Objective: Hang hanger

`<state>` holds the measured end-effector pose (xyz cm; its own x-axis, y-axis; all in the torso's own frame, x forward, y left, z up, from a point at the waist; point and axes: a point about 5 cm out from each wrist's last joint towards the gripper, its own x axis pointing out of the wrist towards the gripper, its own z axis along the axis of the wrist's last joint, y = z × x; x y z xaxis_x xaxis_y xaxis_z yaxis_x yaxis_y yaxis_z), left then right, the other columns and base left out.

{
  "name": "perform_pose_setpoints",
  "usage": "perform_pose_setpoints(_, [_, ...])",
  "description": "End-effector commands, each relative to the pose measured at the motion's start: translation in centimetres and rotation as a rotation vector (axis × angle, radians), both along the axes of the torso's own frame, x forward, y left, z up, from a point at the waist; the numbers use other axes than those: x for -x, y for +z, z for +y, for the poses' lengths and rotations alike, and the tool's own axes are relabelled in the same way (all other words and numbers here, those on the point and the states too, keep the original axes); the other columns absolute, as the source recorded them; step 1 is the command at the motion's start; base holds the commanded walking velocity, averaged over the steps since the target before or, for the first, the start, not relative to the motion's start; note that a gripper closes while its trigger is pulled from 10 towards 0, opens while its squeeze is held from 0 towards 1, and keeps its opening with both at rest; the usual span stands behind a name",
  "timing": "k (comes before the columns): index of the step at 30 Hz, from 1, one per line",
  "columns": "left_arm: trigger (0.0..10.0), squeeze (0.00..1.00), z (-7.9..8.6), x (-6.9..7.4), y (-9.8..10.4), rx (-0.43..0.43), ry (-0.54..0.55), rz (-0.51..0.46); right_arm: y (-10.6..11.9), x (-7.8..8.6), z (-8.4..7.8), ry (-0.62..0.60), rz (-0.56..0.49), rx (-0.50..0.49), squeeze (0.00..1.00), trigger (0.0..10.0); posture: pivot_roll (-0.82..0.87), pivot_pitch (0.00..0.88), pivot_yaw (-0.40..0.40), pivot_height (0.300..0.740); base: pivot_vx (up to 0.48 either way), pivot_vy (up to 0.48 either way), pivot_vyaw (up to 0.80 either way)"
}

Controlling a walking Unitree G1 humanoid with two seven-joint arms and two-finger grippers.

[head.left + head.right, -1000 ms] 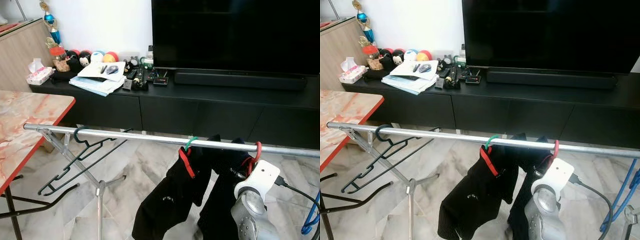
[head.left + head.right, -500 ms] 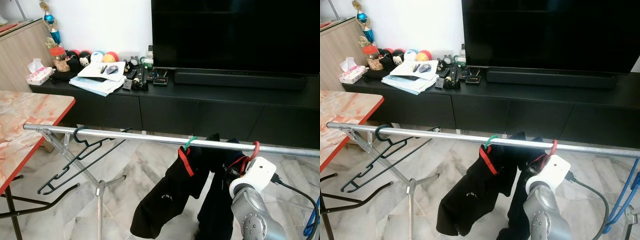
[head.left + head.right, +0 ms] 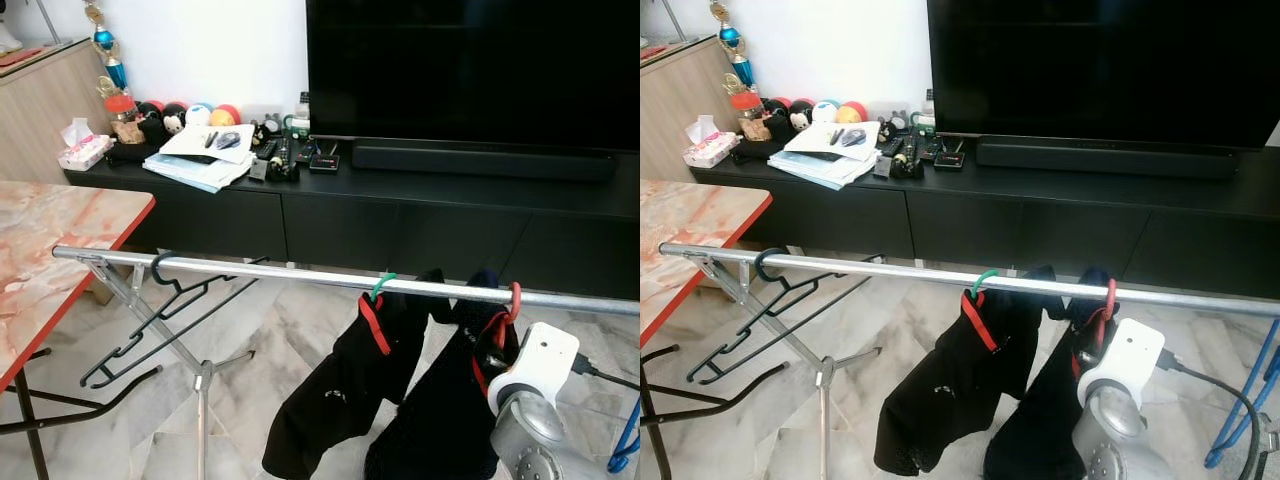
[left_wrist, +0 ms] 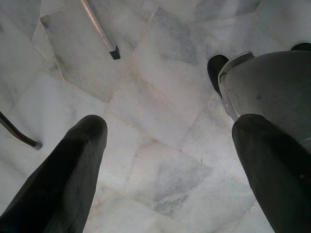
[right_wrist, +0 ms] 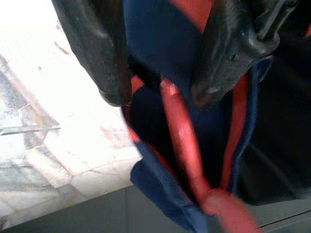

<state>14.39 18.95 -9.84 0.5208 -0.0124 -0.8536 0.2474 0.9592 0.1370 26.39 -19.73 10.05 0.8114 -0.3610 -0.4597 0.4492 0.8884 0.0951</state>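
A red hanger point(image 3: 514, 296) hooks over the silver rail point(image 3: 250, 271) of a drying rack and carries a dark garment point(image 3: 440, 420). Left of it a green hanger point(image 3: 379, 288) holds another black garment point(image 3: 345, 395). An empty black hanger point(image 3: 165, 300) hangs near the rail's left end. My right arm's white wrist point(image 3: 541, 364) is just below the red hanger. In the right wrist view my right gripper point(image 5: 160, 97) stands open, and the red hanger's arm point(image 5: 182, 131) runs from between its fingertips, untouched. My left gripper point(image 4: 165, 160) hangs open over the marble floor.
A black TV console point(image 3: 420, 215) with a large television point(image 3: 470, 70) stands behind the rack. A marble-top table with a red edge point(image 3: 60, 250) is at the left. The rack's legs point(image 3: 200, 385) spread over the floor. A blue hanger point(image 3: 628, 450) hangs at the far right.
My right wrist has moved slightly to the right. The garment on the red hanger now hangs lower and freer. The red hook stays on the rail.
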Motion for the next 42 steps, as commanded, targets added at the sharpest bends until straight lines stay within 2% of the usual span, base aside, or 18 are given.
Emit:
perform_pose_setpoints(1, [10.0,0.0,0.2,0.8,-0.3,-0.011,-0.019,0.031,-0.2,0.4,0.3,0.002,0.022,-0.015,0.0,10.0,0.04,0.048,0.069,0.74,0.0,0.0,0.0])
perform_pose_setpoints(10, [10.0,0.0,0.1,0.8,-0.3,-0.011,-0.018,0.031,-1.7,-0.1,0.3,0.002,0.068,-0.147,0.0,10.0,0.04,0.047,0.064,0.74,0.0,0.0,0.0])
perform_pose_setpoints(14, [10.0,0.0,0.1,0.8,-0.3,-0.012,-0.02,0.031,-1.8,-0.7,-0.1,-0.005,0.063,-0.142,0.0,10.0,0.04,0.047,0.068,0.74,0.0,0.0,0.0])
perform_pose_setpoints(21, [10.0,0.0,0.2,0.7,-0.3,-0.016,-0.025,0.031,-0.6,-2.5,-1.0,-0.021,-0.013,-0.116,0.0,10.0,0.05,0.048,0.071,0.74,0.0,0.0,0.0])
perform_pose_setpoints(28, [10.0,0.0,0.2,0.7,-0.3,-0.02,-0.027,0.03,0.1,-3.2,-1.2,-0.02,-0.056,-0.071,0.0,10.0,0.05,0.05,0.073,0.74,0.0,0.0,0.0])
perform_pose_setpoints(42, [10.0,0.0,0.2,0.7,-0.2,-0.02,-0.035,0.03,-2.2,-3.4,-1.1,-0.017,0.013,-0.079,0.0,10.0,0.05,0.049,0.074,0.74,0.0,0.0,0.0])
